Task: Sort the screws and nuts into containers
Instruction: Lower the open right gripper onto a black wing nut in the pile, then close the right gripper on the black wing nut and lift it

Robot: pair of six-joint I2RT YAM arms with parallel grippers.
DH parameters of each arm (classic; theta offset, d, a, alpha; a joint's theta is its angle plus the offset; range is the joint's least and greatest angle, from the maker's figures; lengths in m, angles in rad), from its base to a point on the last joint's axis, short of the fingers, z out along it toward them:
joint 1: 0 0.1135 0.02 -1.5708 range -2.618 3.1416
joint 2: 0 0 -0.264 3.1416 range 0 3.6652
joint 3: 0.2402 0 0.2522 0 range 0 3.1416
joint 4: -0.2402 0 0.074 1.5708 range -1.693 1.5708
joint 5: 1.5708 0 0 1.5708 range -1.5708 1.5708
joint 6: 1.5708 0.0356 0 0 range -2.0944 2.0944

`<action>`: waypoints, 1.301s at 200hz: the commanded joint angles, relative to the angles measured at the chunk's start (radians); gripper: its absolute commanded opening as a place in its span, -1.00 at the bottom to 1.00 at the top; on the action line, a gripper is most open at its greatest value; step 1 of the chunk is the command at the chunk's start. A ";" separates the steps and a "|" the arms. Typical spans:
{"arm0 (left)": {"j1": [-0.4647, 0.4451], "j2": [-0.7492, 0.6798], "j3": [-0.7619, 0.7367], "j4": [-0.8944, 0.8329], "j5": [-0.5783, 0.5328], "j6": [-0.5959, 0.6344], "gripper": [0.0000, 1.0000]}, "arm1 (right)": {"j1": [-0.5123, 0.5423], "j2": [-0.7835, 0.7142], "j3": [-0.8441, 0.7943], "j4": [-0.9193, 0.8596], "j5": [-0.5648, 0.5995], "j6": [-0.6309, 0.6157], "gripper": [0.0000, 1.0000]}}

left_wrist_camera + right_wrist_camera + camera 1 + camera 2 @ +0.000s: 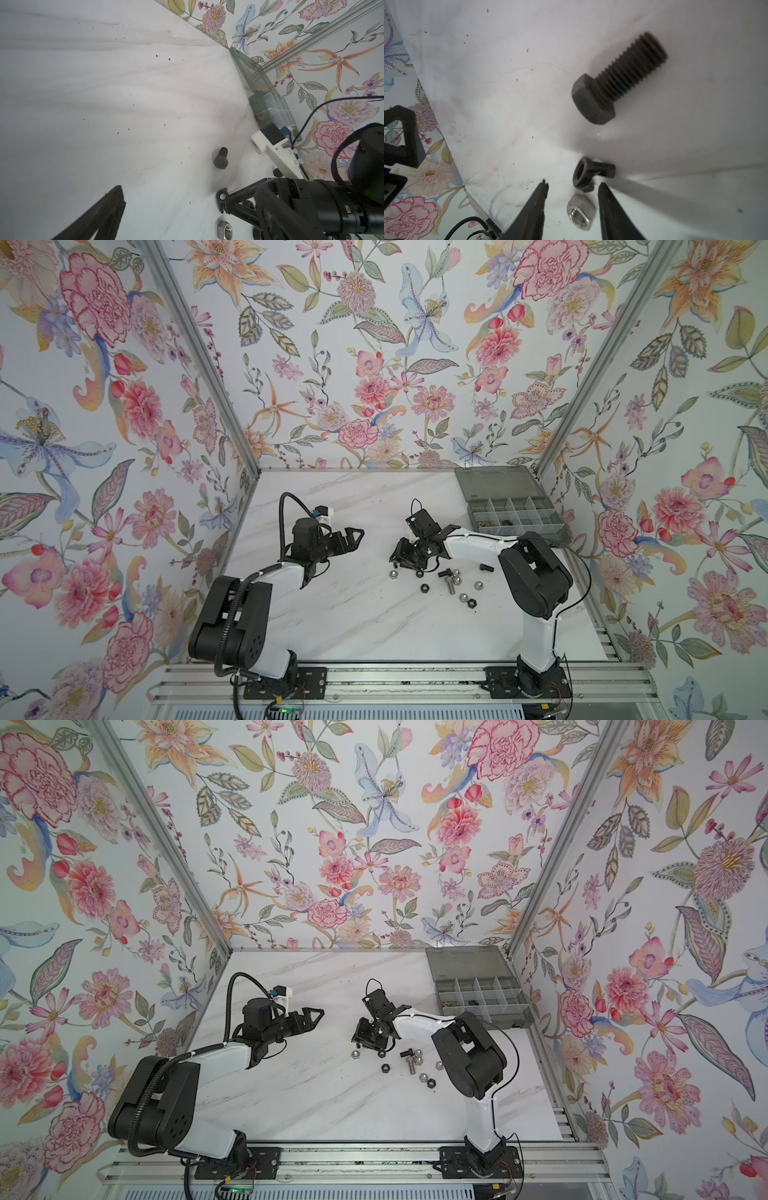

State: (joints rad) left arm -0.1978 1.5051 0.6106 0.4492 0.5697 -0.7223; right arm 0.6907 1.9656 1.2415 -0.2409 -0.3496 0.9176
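Over in the far right corner of the white marble-look worktop (353,626) sits the translucent smoky-grey plastic organiser box (517,510), lid (494,485) flopped open so the cells (498,512) are reachable. The left gripper (355,536) hangs spread over the left half, probably just parked. The right gripper (573,185) points down into the loose pile (455,583) nearer the right edge, jaws parted around a shiny silver hex nut (581,214), not squeezing yet. Just beyond lie a black hex-head bolt (616,83) and a black nut up against another black bolt. Cell contents are too tiny to read, and the right arm (536,572) hides part of the box's near edge.
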 commanded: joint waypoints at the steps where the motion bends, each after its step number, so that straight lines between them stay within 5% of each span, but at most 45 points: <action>1: -0.009 0.006 -0.015 0.029 0.012 0.006 0.99 | 0.003 0.023 -0.005 0.003 0.005 0.010 -0.14; 260: -0.009 0.030 -0.012 0.045 0.021 0.005 0.99 | -0.009 0.099 0.021 -0.013 0.064 -0.022 -0.53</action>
State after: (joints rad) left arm -0.1978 1.5188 0.6090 0.4644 0.5724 -0.7223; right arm 0.6895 2.0132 1.2625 -0.2039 -0.3344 0.9123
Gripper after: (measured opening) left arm 0.994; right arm 0.238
